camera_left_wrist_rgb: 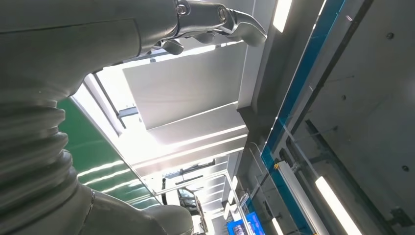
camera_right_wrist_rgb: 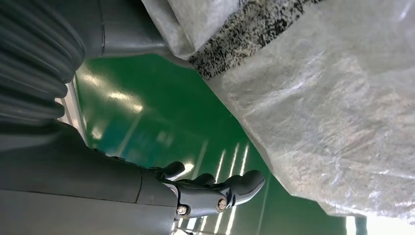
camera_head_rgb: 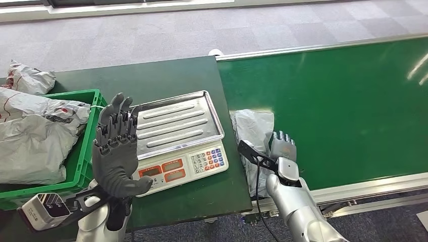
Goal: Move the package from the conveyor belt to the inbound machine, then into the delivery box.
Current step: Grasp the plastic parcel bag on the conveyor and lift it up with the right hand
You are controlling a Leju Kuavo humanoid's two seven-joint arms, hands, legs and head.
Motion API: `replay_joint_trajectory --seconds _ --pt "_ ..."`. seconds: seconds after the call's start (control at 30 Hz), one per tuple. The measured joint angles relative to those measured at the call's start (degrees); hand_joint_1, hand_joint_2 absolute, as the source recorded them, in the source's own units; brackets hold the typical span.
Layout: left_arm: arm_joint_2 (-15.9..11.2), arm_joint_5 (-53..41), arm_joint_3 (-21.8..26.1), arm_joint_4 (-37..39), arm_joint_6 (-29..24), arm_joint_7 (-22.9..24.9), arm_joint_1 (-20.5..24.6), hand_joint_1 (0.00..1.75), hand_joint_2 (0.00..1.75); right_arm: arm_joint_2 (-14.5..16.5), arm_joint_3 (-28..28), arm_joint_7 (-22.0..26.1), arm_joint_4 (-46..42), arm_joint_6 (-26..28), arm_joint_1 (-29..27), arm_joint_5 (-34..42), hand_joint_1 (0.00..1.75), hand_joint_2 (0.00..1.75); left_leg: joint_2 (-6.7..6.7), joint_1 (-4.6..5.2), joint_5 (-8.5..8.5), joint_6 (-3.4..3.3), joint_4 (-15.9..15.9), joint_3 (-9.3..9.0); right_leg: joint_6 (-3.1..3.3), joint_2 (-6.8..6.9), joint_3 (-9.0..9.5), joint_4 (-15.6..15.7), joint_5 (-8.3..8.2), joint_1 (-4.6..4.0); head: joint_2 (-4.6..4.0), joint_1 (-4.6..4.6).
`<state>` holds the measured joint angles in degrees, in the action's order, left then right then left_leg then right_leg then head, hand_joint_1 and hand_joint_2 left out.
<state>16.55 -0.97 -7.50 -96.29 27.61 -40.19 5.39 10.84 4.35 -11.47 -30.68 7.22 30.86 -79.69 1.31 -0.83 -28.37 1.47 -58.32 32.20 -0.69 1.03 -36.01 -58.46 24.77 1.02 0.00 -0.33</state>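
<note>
The green conveyor belt (camera_head_rgb: 353,101) carries the grey package (camera_head_rgb: 252,136) at its near end, just beside the desk (camera_head_rgb: 166,75), where the right hand (camera_head_rgb: 281,148) reaches alongside with fingers released, while the left hand (camera_head_rgb: 117,151) waits spread and empty beside the inbound machine (camera_head_rgb: 179,136).

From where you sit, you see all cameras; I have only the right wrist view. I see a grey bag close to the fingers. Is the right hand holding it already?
Observer: Not clearly. In the head view the right hand lies beside the package on the conveyor belt, fingers apart.
Operator: Is the scale free?
Observer: Yes, the scale has a bare steel tray.
Operator: And the left hand?
Observer: The left hand is raised, holding nothing, between the scale and the green crate.
</note>
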Motion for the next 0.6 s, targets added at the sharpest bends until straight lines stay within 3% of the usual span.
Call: replay_joint_trajectory --seconds 0.1,0.17,0.23,0.33,0.4,0.6 --pt "0.00 0.09 -0.01 0.36 -0.01 0.00 0.05 0.00 1.75 -0.01 0.25 0.49 2.82 0.04 1.02 0.33 0.00 1.75 0.01 0.01 0.00 0.00 0.00 0.00 0.00 0.00 0.00 0.00 0.00 0.01 0.00 0.01" --pt "0.00 0.30 -0.04 0.56 -0.01 0.00 0.09 0.00 1.75 0.00 0.55 3.39 4.41 -0.83 1.67 1.89 0.00 1.75 0.01 0.02 0.00 0.00 -0.01 0.00 -0.01 0.00 0.01 0.00 -0.01 0.01 0.00 0.00" --pt "0.00 0.66 -0.16 0.72 -0.01 0.00 0.14 0.00 1.75 0.10 1.33 11.17 5.82 -4.46 2.24 5.41 0.00 1.75 0.05 0.01 0.00 0.00 0.00 -0.02 -0.01 -0.01 0.01 0.00 -0.01 0.01 0.00 0.00" --pt "0.00 1.18 -0.65 0.96 0.12 0.00 0.37 0.00 1.75 0.48 3.04 26.60 7.64 -12.86 2.96 11.18 0.00 1.75 0.18 0.00 -0.01 0.00 0.00 -0.07 0.00 -0.10 0.01 0.00 -0.01 0.00 0.00 0.00" --pt "0.00 1.29 -0.93 1.11 0.24 -0.01 0.60 0.00 1.75 0.60 3.75 32.92 8.44 -16.48 3.28 12.78 0.00 1.75 0.31 -0.03 -0.03 0.02 0.00 -0.11 0.00 -0.20 0.00 0.00 -0.02 -0.03 0.00 0.01" --pt "0.00 1.49 -1.13 1.33 0.26 -0.02 1.17 0.00 1.75 0.57 4.39 36.85 9.64 -18.66 3.60 13.25 0.00 1.75 0.98 -0.22 -0.24 0.19 0.02 -0.23 0.10 -0.88 -0.03 -0.01 -0.05 -0.03 0.00 0.01"
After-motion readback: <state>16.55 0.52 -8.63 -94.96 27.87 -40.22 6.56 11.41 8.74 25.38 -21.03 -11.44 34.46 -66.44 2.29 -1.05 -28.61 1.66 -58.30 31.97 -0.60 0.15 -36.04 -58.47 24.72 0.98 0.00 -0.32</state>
